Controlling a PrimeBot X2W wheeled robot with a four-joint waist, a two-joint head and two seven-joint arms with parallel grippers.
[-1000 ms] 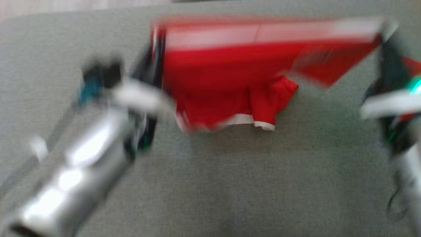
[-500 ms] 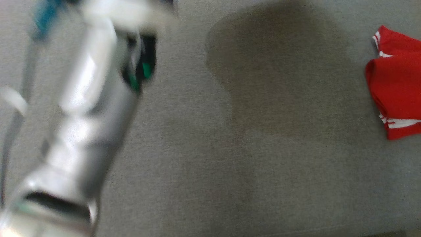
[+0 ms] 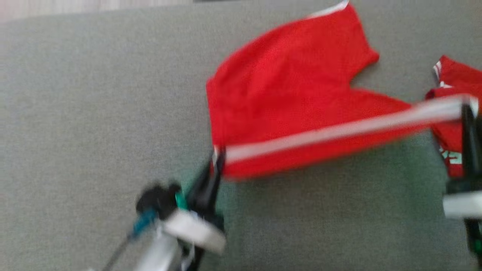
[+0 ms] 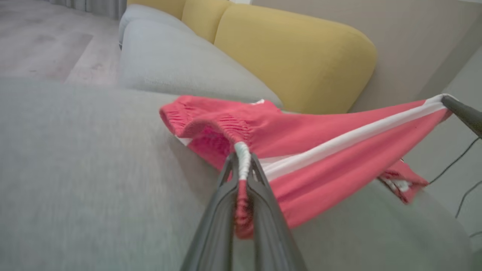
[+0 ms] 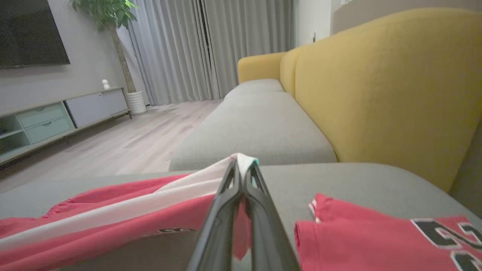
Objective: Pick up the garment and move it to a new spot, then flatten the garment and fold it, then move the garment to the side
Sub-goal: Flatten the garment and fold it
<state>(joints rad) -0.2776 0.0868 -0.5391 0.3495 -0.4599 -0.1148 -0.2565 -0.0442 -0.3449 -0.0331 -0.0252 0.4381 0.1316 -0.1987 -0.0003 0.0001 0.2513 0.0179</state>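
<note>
The garment [image 3: 286, 101] is a pair of red shorts with a white side stripe, stretched above the grey cushion [image 3: 94, 113]. My left gripper [image 3: 217, 158] is shut on its elastic waistband corner, seen pinched between the fingers in the left wrist view [image 4: 243, 158]. At the other end of the stripe my right gripper [image 3: 468, 111] is shut on the hem [image 5: 241, 162]. The cloth [image 4: 320, 150] hangs taut between them, with its far part trailing onto the cushion. The head view is blurred.
A second red garment with black numbers [image 5: 388, 241] lies on the cushion at the right [image 3: 452, 75]. Yellow sofa backrests [image 5: 376, 82] rise behind. Beyond the cushion's edge there is wooden floor [image 5: 131, 131], a TV cabinet [image 5: 49, 120] and a potted plant [image 5: 109, 15].
The head camera has swung about, so the whole picture shifted. The garment now hangs stretched between both grippers lower in the view, stripe edge towards me. Both grippers stay shut on it.
</note>
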